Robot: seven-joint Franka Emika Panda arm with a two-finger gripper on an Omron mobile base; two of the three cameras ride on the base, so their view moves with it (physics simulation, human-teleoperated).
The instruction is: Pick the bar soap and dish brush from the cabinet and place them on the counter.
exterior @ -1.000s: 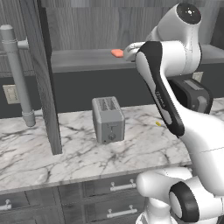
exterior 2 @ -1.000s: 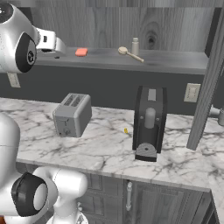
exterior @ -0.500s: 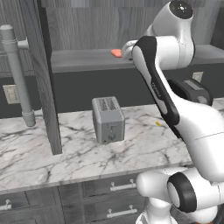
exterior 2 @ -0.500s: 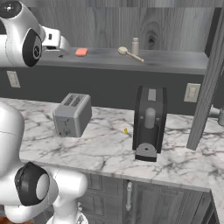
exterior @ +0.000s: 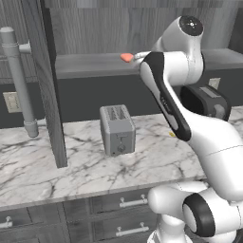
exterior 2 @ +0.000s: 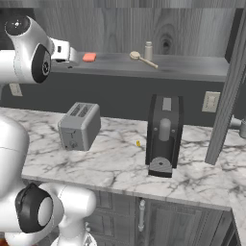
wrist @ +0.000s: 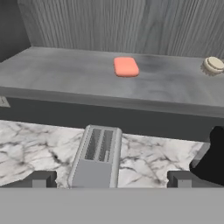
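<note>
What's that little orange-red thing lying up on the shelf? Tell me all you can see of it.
That is the bar soap, a small flat orange-red block with rounded corners and a smooth, matte look. It lies flat on the grey shelf of the cabinet, well back from the front edge, with nothing on it or against it. The round brush head sits apart to one side. The open gripper faces it without touching.

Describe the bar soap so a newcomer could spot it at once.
Look at the cabinet's grey shelf above the counter. The bar soap lies flat toward its left end, above the toaster. It is the only orange-red thing there; the brush and bottle are tan.
</note>
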